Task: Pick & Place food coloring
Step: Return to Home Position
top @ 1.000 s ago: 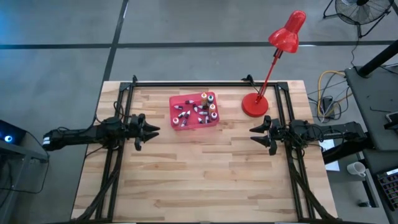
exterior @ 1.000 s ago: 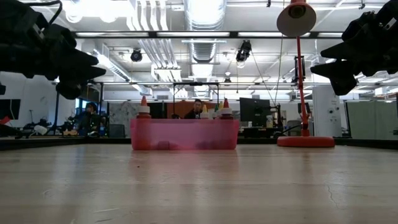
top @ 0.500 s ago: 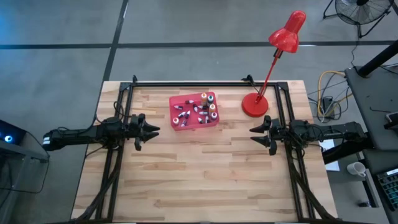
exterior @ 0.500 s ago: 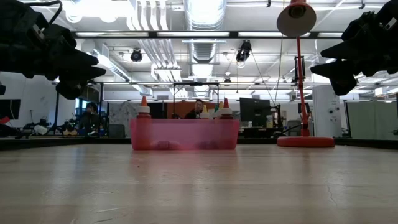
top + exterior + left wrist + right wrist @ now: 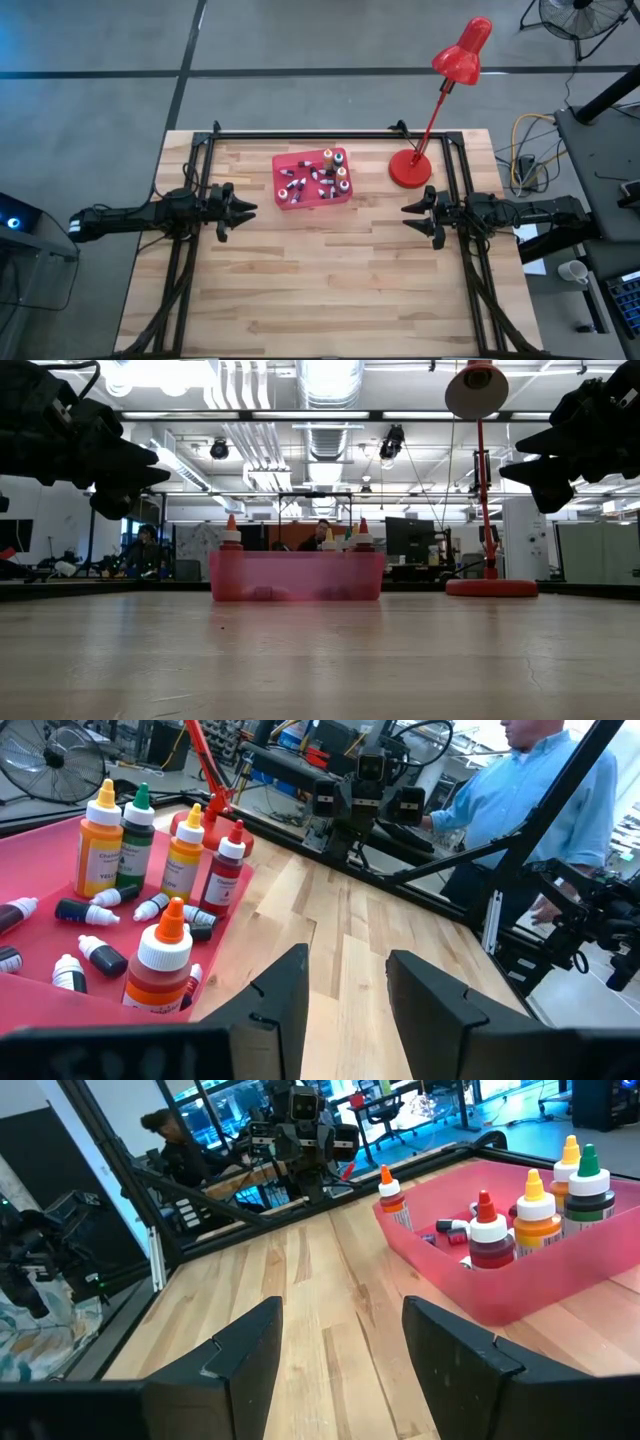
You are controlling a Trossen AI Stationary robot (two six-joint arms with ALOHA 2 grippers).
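The tray [image 5: 277,182] sits toward the back of the desk [image 5: 330,285], slightly left of centre, holding the bottles [image 5: 327,157], some standing and some lying. The lamp [image 5: 410,170] stands apart to its right. The left tool [image 5: 248,209] and right tool [image 5: 407,215] hang above opposite desk sides, nearer the front than the tray.

One camera looked straight down on the table [image 5: 330,290]; one sat level with it. Cameras behind the left gripper [image 5: 347,960] and right gripper [image 5: 342,1308] both faced the red tray [image 5: 520,1295].
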